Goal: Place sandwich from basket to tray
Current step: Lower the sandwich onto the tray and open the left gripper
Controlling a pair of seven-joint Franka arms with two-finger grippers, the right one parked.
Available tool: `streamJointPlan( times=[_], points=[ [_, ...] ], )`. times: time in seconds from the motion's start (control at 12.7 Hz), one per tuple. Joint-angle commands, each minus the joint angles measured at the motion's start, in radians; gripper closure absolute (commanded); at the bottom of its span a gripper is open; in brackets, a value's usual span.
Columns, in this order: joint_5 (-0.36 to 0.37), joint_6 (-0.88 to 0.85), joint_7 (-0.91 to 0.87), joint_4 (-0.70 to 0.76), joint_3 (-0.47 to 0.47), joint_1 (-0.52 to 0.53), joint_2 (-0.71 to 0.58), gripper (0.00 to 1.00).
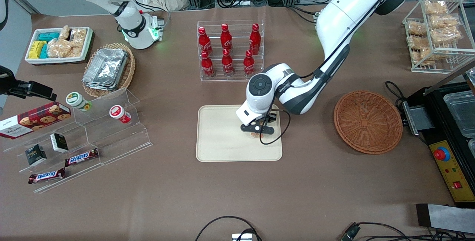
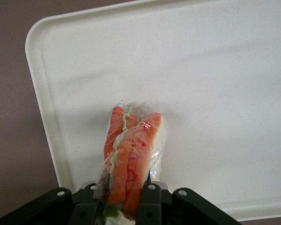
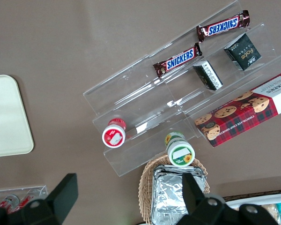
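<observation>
The sandwich (image 2: 131,154), wrapped in clear film with orange and green filling at its cut edge, sits between the jaws of my left gripper (image 2: 124,199), which is shut on it. In the front view the gripper (image 1: 258,132) is low over the cream tray (image 1: 219,137), at the tray's end toward the working arm, and only a sliver of the sandwich (image 1: 255,134) shows under it. The tray (image 2: 215,84) lies just below the sandwich; I cannot tell if they touch. The reddish-brown round basket (image 1: 367,121) is empty, toward the working arm's end.
A clear rack of red bottles (image 1: 229,50) stands farther from the front camera than the tray. An acrylic stand with snacks (image 1: 79,137) and a tan oval basket with foil containers (image 1: 108,69) lie toward the parked arm's end. A black machine (image 1: 449,122) stands beside the round basket.
</observation>
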Motion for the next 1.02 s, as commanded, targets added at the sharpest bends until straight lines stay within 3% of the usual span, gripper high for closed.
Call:
streamJointPlan(
  times=[0.0, 0.16, 0.32, 0.95],
  points=[
    [0.022, 0.007, -0.011, 0.036, 0.004, -0.014, 0.024, 0.56],
    [0.02, 0.012, -0.011, 0.036, 0.004, -0.014, 0.023, 0.23],
    [0.017, 0.012, -0.01, 0.038, 0.006, -0.005, 0.018, 0.1],
    [-0.004, -0.01, -0.02, 0.046, 0.004, 0.055, -0.052, 0.02]
  ],
)
